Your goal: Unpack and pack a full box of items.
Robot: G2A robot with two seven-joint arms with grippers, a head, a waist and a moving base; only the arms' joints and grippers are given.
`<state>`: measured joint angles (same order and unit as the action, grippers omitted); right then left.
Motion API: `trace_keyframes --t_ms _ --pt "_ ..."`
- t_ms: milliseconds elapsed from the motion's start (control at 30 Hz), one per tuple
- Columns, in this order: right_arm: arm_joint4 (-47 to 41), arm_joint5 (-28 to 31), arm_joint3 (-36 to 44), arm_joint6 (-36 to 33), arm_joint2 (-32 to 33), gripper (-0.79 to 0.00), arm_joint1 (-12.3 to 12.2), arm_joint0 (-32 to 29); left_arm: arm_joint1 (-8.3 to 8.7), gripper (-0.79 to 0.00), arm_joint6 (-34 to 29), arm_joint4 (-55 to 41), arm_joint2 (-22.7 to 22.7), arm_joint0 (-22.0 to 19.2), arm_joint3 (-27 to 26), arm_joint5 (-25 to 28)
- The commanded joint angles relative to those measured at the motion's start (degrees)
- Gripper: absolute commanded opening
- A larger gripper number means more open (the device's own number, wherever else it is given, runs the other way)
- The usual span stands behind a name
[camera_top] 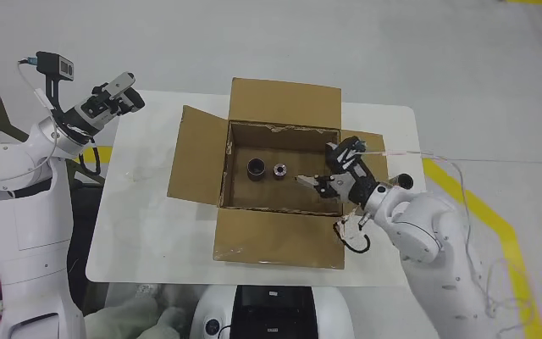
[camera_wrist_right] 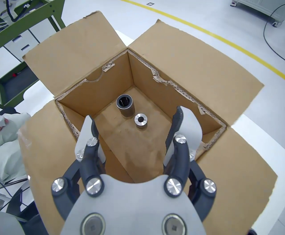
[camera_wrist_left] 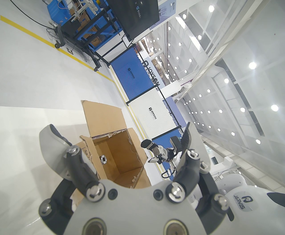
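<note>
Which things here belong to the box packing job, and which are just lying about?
Job: open brown cardboard box; dark metal cylinder and small silver metal cylinder inside it; open right tool over the box opening; open left tool, apart from the box.
Lying about: crumpled white cloth; green metal frame; yellow floor line.

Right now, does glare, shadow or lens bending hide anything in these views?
Top view: even light; the open brown cardboard box shades its floor, yet the dark metal cylinder and small silver metal cylinder are readable. Left wrist view: round ceiling lamps glare. Right wrist view: the yellow floor line bows; nothing hidden.
</note>
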<state>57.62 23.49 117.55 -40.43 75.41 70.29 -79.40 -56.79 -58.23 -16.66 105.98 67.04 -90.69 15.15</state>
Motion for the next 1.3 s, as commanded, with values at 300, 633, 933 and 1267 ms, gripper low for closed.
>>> trace_keyframes --t_ms 300,633,933,1267 --pt "1.57 0.32 1.85 4.06 11.13 -0.148 -1.59 -10.51 0.0 0.0 0.0 0.0 0.0 0.0 0.0 0.0" --pt "3.26 -2.89 4.86 6.07 19.61 -0.126 -2.38 -18.6 0.0 0.0 0.0 0.0 0.0 0.0 0.0 0.0" --pt "4.11 -5.05 3.85 7.07 21.71 -0.071 -2.64 -19.81 0.0 0.0 0.0 0.0 0.0 0.0 0.0 0.0" --pt "3.17 -4.31 4.73 6.81 19.37 -0.086 -2.68 -18.9 0.0 0.0 0.0 0.0 0.0 0.0 0.0 0.0"
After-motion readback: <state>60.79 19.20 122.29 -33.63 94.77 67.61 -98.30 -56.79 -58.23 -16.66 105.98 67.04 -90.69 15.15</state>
